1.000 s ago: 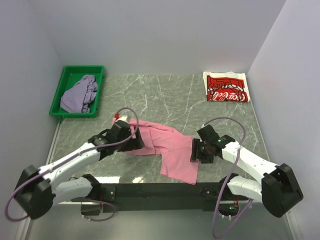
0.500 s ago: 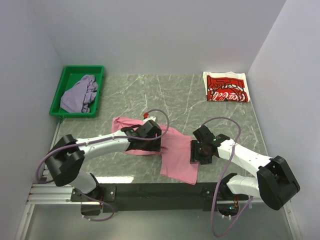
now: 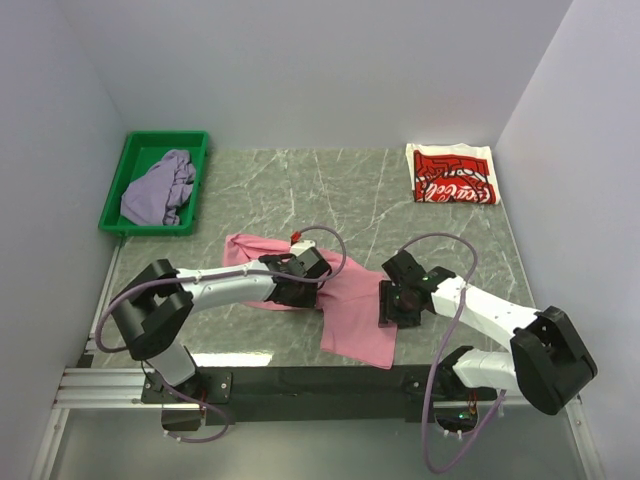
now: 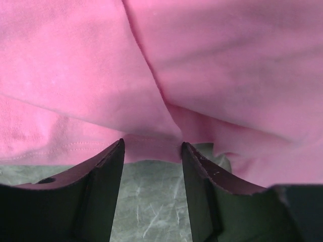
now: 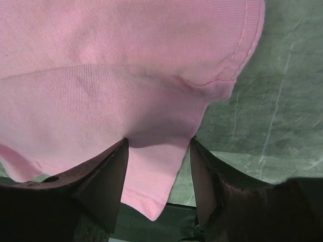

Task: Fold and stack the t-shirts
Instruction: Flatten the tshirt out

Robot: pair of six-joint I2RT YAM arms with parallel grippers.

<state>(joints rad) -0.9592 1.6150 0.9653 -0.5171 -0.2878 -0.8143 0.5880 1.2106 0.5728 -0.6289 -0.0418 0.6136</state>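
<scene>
The pink t-shirt (image 3: 350, 312) lies crumpled across the front middle of the table. My left gripper (image 3: 305, 282) is low over its middle. In the left wrist view it (image 4: 152, 146) is open, with its fingertips at the near edge of the pink cloth (image 4: 202, 60) and bare table between them. My right gripper (image 3: 392, 302) is at the shirt's right edge. In the right wrist view it (image 5: 159, 142) is open, with pink cloth (image 5: 126, 60) lying between the jaws. The folded white Coca-Cola t-shirt (image 3: 452, 175) lies at the back right. The lavender-grey t-shirt (image 3: 160, 187) sits bunched in the tray.
A green tray (image 3: 165, 136) stands at the back left of the marbled table (image 3: 340, 195). White walls close in the left, back and right. A black rail (image 3: 320, 380) runs along the near edge, and the shirt's lower flap hangs toward it.
My left gripper has moved right, from the shirt's left end to its middle, leaving the left part lying flat on the table. My right gripper has barely moved.
</scene>
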